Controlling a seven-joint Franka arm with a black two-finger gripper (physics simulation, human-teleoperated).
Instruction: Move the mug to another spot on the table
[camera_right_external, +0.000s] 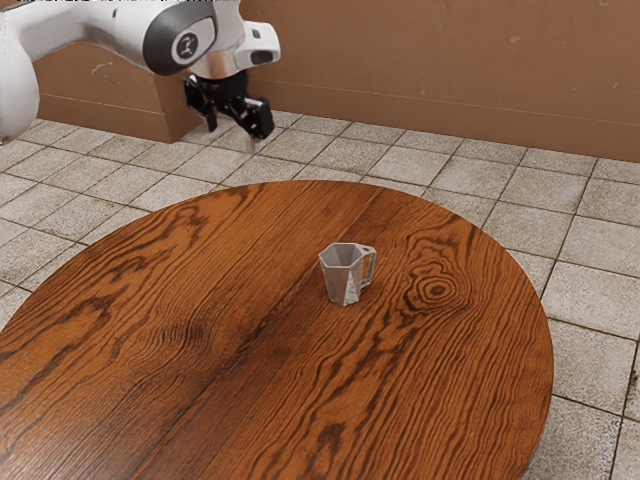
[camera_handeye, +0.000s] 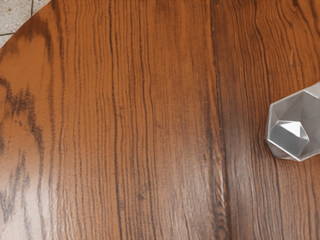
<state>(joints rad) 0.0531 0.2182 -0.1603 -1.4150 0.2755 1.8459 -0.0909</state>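
The faceted grey mug (camera_right_external: 346, 272) stands upright near the middle of the round wooden table (camera_right_external: 200, 350), its handle toward the exterior view's right. The gripper (camera_right_external: 238, 125) hangs high above the table's far edge, fingers spread and empty, well apart from the mug. The task looks to be at its approach step: the next move calls for travelling over the mug and descending to straddle its wall or handle.
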